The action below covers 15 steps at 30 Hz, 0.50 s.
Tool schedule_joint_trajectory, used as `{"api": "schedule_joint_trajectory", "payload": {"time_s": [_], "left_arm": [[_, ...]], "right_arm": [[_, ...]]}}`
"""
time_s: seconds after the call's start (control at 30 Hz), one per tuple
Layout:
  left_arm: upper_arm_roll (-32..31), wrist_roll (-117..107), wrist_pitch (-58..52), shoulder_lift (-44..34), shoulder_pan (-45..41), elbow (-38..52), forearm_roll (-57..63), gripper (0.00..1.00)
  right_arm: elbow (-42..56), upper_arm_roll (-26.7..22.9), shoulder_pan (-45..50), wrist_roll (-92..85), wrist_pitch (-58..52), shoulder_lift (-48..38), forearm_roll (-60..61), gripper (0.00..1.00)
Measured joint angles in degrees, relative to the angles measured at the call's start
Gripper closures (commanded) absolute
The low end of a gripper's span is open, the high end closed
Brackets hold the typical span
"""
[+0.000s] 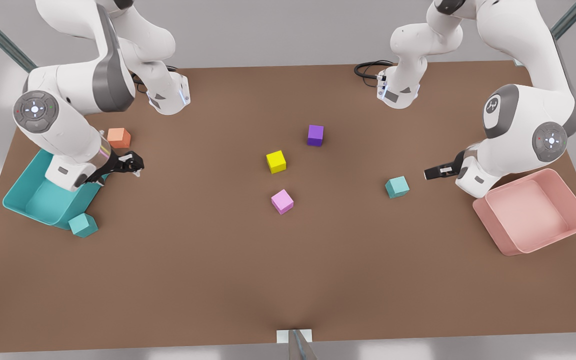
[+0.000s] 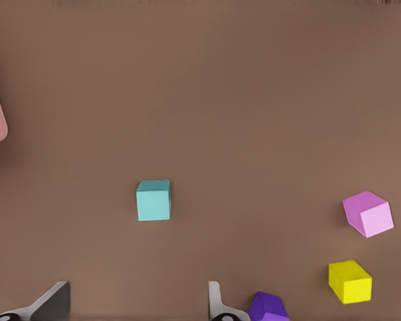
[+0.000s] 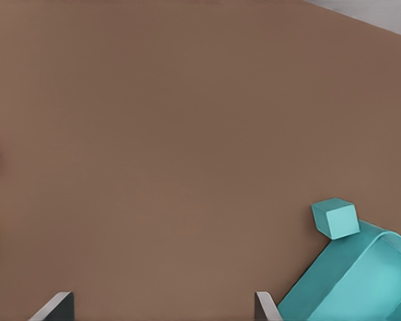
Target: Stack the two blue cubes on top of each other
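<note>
At the front view's left, the right gripper (image 1: 135,167) is being held wide open and empty above the table, by the large teal open bin (image 1: 23,200); one small matte teal cube (image 1: 83,225) is touching that bin's near corner; toward the right, the other small matte teal cube (image 1: 397,187) is lying near the left gripper (image 1: 430,173), also spread open and empty.

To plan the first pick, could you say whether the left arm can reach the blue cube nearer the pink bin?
Probably yes: the open left gripper is close to that blue cube, with only bare table between them.
</note>
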Motion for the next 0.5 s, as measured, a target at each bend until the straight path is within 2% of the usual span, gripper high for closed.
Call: {"api": "schedule_joint_trajectory", "payload": {"time_s": [0.1, 0.23, 0.5], "left_arm": [[0.0, -0.3, 0.0, 0.0, 0.0, 0.0, 0.0, 0.0], [0.0, -0.7, 0.1, 0.1, 0.0, -0.1, 0.0, 0.0], [0.0, -1.3, 0.1, 0.2, -0.1, -0.1, 0.0, 0.0]], "right_arm": [[2.4, -0.3, -0.4, 0.0, -0.4, 3.1, 0.0, 0.0], [3.0, -0.7, -7.0, -3.5, 2.0, 11.1, -2.5, 0.0], [1.9, -0.5, -19.9, -20.8, 16.9, 24.4, -1.9, 0.0]]}}
